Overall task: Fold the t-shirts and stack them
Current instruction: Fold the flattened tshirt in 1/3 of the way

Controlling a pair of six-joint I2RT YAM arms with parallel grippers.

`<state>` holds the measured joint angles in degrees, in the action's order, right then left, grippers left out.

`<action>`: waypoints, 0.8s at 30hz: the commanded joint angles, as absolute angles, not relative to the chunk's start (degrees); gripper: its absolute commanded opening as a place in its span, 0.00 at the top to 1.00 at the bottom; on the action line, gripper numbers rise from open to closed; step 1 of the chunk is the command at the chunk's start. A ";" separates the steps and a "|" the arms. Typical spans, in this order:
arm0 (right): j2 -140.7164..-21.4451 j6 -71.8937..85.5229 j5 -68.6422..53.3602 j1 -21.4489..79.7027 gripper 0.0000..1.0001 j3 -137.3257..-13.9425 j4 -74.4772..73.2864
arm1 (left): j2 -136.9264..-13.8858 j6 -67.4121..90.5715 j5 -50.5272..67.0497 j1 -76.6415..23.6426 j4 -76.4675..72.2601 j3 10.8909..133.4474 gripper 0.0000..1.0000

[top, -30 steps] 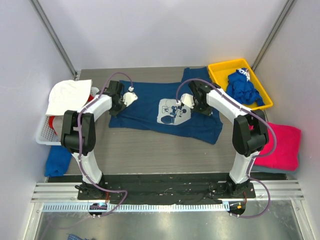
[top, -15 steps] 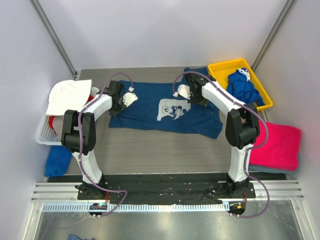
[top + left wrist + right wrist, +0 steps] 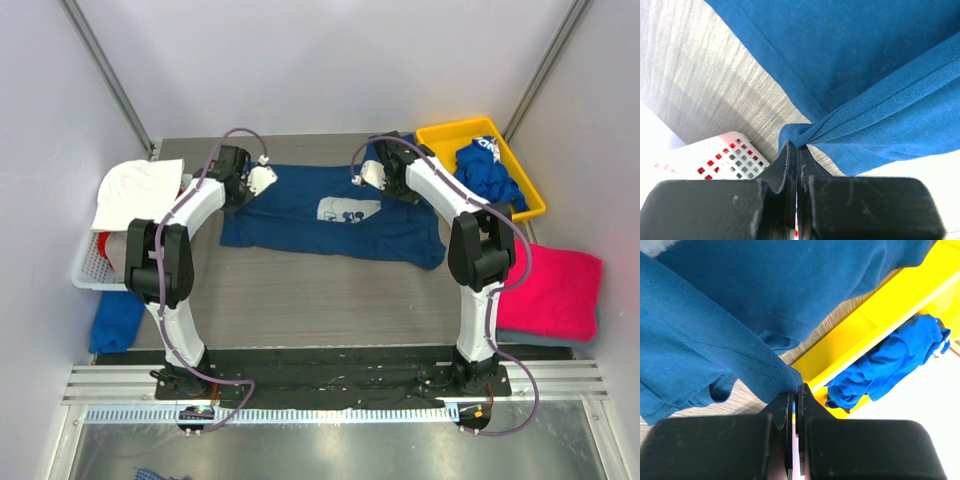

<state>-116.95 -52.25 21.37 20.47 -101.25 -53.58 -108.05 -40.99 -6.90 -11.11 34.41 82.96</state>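
Note:
The navy t-shirt (image 3: pixel 310 232) lies across the middle of the table, its white mouse print (image 3: pixel 349 210) only partly showing. My left gripper (image 3: pixel 245 190) is shut on a bunched edge at the shirt's left side, seen close in the left wrist view, with the gripper (image 3: pixel 796 146) and the navy cloth (image 3: pixel 865 60). My right gripper (image 3: pixel 388 187) is shut on the shirt's right side; the right wrist view shows the gripper (image 3: pixel 795 388) and the pinched navy cloth (image 3: pixel 715 350). The royal-blue t-shirt (image 3: pixel 487 175) lies crumpled in the yellow tray (image 3: pixel 437 140). The magenta-pink t-shirt (image 3: pixel 560 290) lies folded at the right edge.
A white perforated basket (image 3: pixel 88 268) with a white cloth (image 3: pixel 138 192) on it stands at the left, also in the left wrist view as the basket (image 3: pixel 735 155). A blue cloth (image 3: pixel 115 320) lies below it. The yellow tray (image 3: pixel 865 330) sits close beside my right gripper.
Both grippers have moved toward the far side of the table with the navy shirt's cloth. The shirt now covers less depth and much of the print is hidden.

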 commanded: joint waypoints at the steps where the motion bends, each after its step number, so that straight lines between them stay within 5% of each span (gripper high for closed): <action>1: -116.63 -53.17 23.56 19.51 0.99 -104.15 -52.65 | -108.45 -41.84 -8.79 -11.51 33.31 85.95 1.00; 24: -123.13 -52.47 24.78 19.16 0.99 -111.88 -50.10 | -112.76 -42.54 -11.34 -13.62 32.17 86.84 1.00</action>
<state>-122.76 -52.38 22.96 19.27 -108.14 -51.81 -112.51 -41.63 -10.52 -13.15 33.52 85.47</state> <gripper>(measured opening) 0.040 0.013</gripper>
